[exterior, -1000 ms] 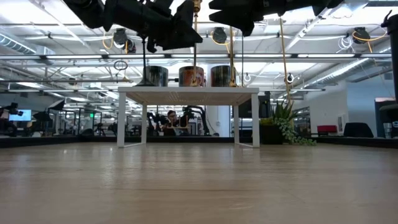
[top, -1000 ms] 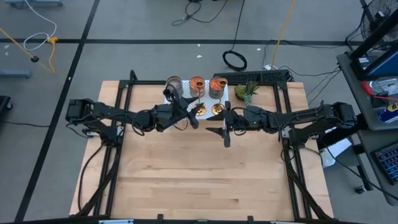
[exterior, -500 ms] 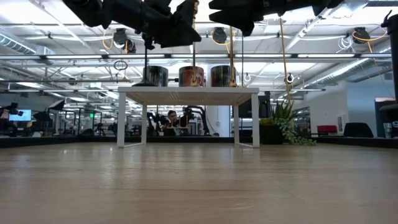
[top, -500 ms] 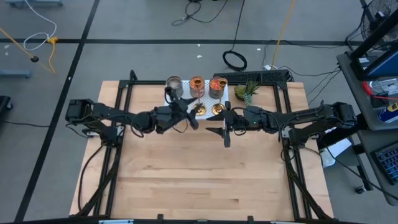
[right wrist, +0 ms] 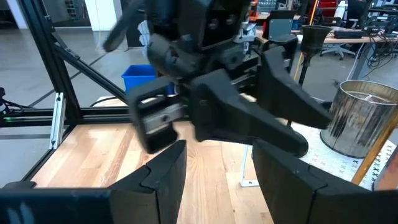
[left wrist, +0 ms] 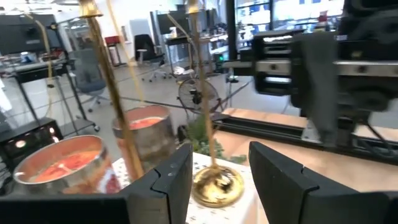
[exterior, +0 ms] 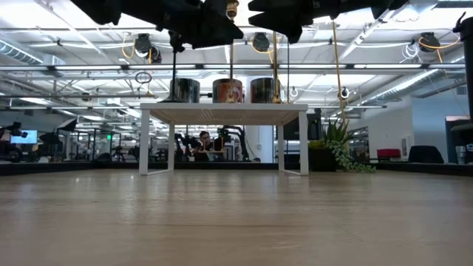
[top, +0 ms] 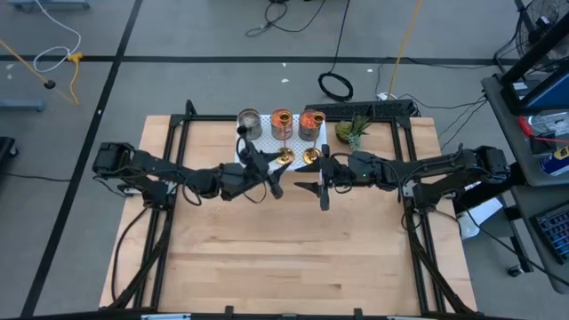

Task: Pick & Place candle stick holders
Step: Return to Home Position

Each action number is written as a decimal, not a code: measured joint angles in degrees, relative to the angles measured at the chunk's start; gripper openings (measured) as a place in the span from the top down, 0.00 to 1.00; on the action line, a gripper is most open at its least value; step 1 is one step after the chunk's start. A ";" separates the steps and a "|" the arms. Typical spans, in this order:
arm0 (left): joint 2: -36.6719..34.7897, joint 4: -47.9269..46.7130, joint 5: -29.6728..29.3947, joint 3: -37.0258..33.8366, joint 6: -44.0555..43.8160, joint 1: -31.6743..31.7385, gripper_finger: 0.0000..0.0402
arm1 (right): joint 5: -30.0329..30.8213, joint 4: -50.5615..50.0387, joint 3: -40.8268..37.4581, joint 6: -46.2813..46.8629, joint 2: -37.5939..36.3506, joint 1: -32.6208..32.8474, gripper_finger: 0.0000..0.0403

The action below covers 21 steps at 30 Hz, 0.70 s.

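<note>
On a white perforated stand (top: 267, 147) at the table's far middle, three metal cans stand in a row: a grey one (top: 250, 120) and two orange ones (top: 282, 120) (top: 311, 122). In front of them stand two gold stemmed holders (top: 286, 157) (top: 310, 156) and a black stemmed holder (top: 244, 133). My left gripper (top: 274, 178) hovers open just near of the stand; the nearer gold holder's base (left wrist: 216, 185) shows beyond its fingers. My right gripper (top: 322, 180) hovers open beside it, facing it.
A small green potted plant (top: 352, 132) stands on the table right of the stand. Black frame rails (top: 178, 151) run along both sides of the table. The near half of the wooden table (top: 284, 258) is bare wood.
My left gripper has swung a little toward the table's near edge, away from the stand, and has stayed open. The left gold holder, partly covered by the gripper before, now shows in the high view.
</note>
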 joint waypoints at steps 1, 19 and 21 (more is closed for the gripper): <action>0.00 -0.09 0.00 0.00 0.00 -0.65 0.59 | -0.01 0.00 0.00 0.04 0.01 -0.02 0.55; -25.28 -36.84 4.09 -0.02 -3.18 -10.90 0.64 | -2.68 -16.51 0.04 -1.21 -14.37 0.02 0.55; -29.92 -42.25 6.69 -0.02 -4.95 -11.09 0.67 | -7.26 -19.14 0.04 -2.39 -16.74 0.02 0.55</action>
